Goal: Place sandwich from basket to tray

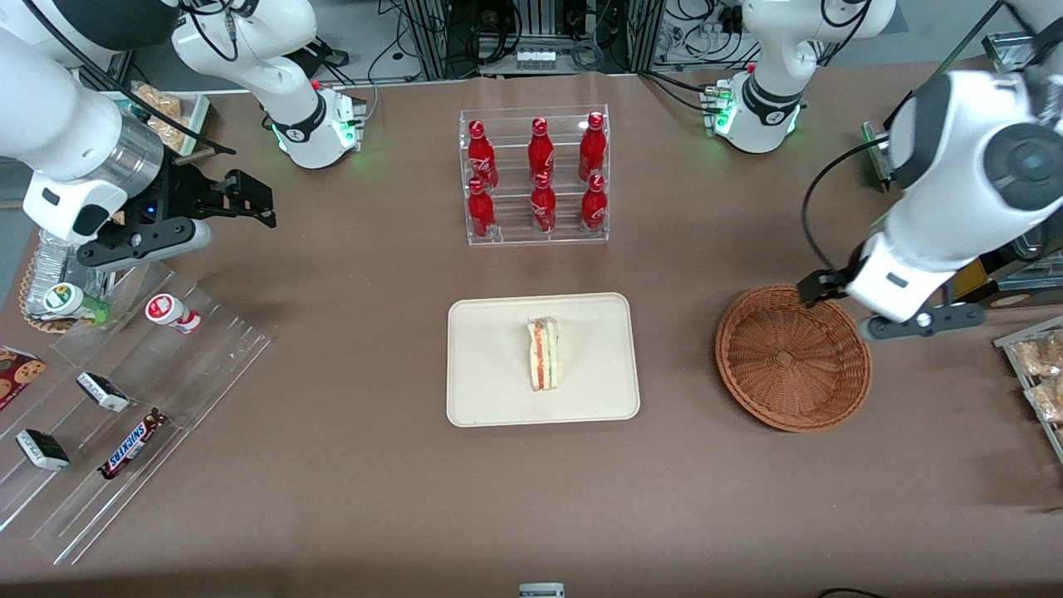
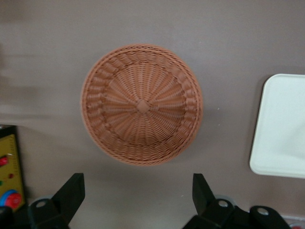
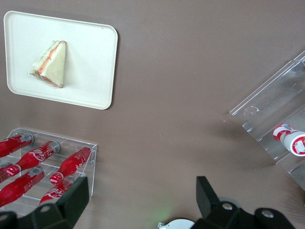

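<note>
Wicker basket [image 1: 793, 359] sits empty; our sandwich [image 1: 544, 355] lies on the tray [image 1: 490, 399], so we judge the task not done, our gripper [image 2: 138, 193] open and empty above the basket.

My end effector [image 2: 138, 198] hangs with its fingers spread above the worktop [image 1: 349, 498], over the basket's [image 1: 793, 359] rim farther from the front camera. The sandwich [image 1: 544, 355] lies on the tray [image 1: 490, 390], beside the basket. A bottle rack [image 1: 534, 176] stands farther back than the tray.
</note>
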Action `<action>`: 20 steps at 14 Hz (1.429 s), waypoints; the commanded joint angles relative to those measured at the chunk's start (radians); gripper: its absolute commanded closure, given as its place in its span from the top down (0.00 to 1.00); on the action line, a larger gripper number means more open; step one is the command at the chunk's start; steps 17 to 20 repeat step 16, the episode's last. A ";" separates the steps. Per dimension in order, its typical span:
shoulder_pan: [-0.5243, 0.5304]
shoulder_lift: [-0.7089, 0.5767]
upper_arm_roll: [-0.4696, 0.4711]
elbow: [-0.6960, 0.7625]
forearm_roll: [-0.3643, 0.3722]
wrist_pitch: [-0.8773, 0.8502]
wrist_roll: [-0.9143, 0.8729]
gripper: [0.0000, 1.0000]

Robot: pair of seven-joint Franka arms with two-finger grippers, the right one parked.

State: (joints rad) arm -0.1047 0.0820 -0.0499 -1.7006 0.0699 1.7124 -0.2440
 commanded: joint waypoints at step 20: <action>-0.007 -0.125 0.059 0.009 -0.081 -0.100 0.135 1.00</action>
